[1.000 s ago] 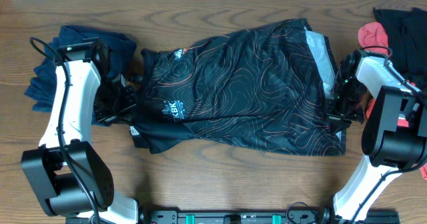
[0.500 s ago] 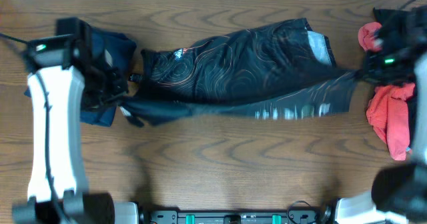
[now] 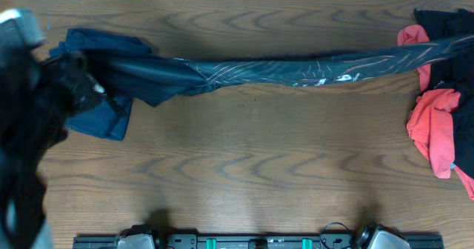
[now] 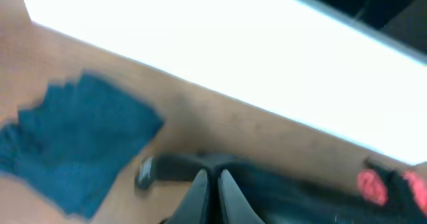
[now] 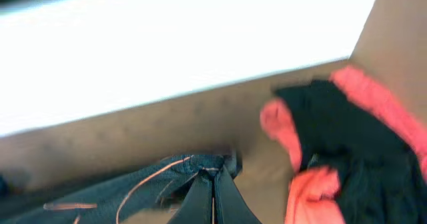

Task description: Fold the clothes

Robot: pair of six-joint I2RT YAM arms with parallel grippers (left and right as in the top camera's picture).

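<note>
The black shirt (image 3: 281, 70) was pulled out into one long thin band, from the left side all the way to the right side, and it seemed to be held up above the worktop (image 3: 244, 167). The left end effector (image 4: 212, 184) was pinched tight on one end of it. The right end effector (image 5: 213, 187) was pinched tight on the other end, with the cloth squeezed between its fingers. The shirt looked light, soft and floppy, and it was bunched up along its length, so I thought it would not keep any shape by itself. It looked a bit shiny too, so it might slip. The best places to hold it seemed to be the corners or hems, far apart, so it could be laid flat. A blue cloth (image 3: 100, 112) lay on the left, and a pile of red and black clothes (image 3: 433, 123) lay on the right.
</note>
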